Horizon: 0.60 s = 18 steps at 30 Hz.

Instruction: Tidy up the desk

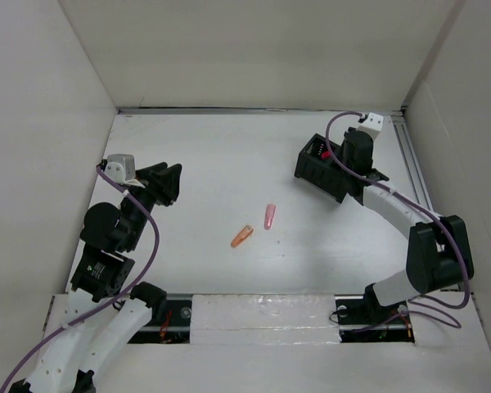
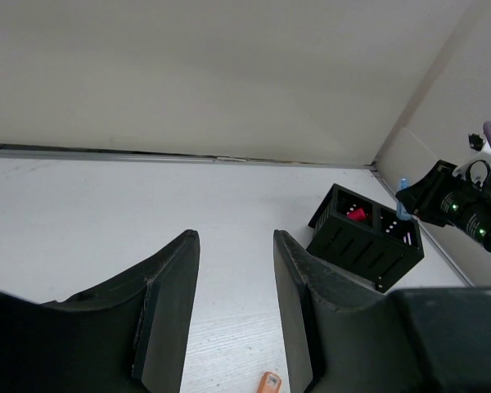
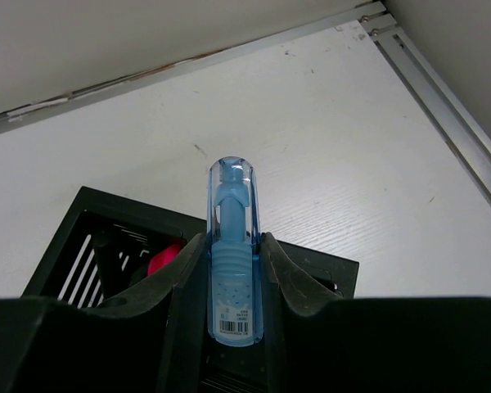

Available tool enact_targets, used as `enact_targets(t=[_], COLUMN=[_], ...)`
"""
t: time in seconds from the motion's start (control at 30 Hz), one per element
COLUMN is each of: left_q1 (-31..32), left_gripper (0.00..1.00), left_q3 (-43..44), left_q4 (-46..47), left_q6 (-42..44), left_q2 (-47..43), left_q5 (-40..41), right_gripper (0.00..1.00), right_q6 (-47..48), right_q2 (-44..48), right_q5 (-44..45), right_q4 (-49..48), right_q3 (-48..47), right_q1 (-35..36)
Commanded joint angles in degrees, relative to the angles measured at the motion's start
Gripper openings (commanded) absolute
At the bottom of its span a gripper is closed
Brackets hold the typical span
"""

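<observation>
Right claw (image 3: 233,246) clamped on a blue pen (image 3: 230,192) above the black box (image 3: 74,225), upper right of overhead frame | left claw (image 2: 236,274) open, empty, left edge | tabletop (image 1: 213,164) fills frame centre | line your pen up over a free slot, lower it, then release.

Orange piece (image 2: 269,383) cut by bottom edge.

Matte white desk (image 1: 221,172), flat (rail-edged), walled by panels
</observation>
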<state>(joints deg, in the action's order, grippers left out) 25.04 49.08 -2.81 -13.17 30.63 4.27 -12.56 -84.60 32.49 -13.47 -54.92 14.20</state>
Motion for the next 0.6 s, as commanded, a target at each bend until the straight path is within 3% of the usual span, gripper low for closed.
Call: enact_targets(t=[0.0,0.37,0.5,0.57], left_q1=[0.2,0.2,0.2,0.2], left_gripper=[0.37,0.37,0.37,0.37], left_q3=[-0.6,-0.6,-0.6,-0.6], left_q4=[2.5,2.5,2.5,2.4], left_q6=[-0.5,-0.5,-0.5,-0.5], left_q2=[0.3,0.0,0.0,0.1], left_q5=[-0.8,-0.8,-1.0,-0.8], right_gripper=[0.16,0.51,0.55,0.5], right_q6=[-1.9,-3.2,-3.3,-3.4], right_q2=[-0.2,0.9,2.7,4.4], right_q5=[-0.3,0.2,0.0,0.6], right_q4=[-0.9,-0.9,-0.6,-0.2], right_q3=[-2.0,-0.4,0.4,1.0], right_q1=[-0.5,1.4,3.2,4.1])
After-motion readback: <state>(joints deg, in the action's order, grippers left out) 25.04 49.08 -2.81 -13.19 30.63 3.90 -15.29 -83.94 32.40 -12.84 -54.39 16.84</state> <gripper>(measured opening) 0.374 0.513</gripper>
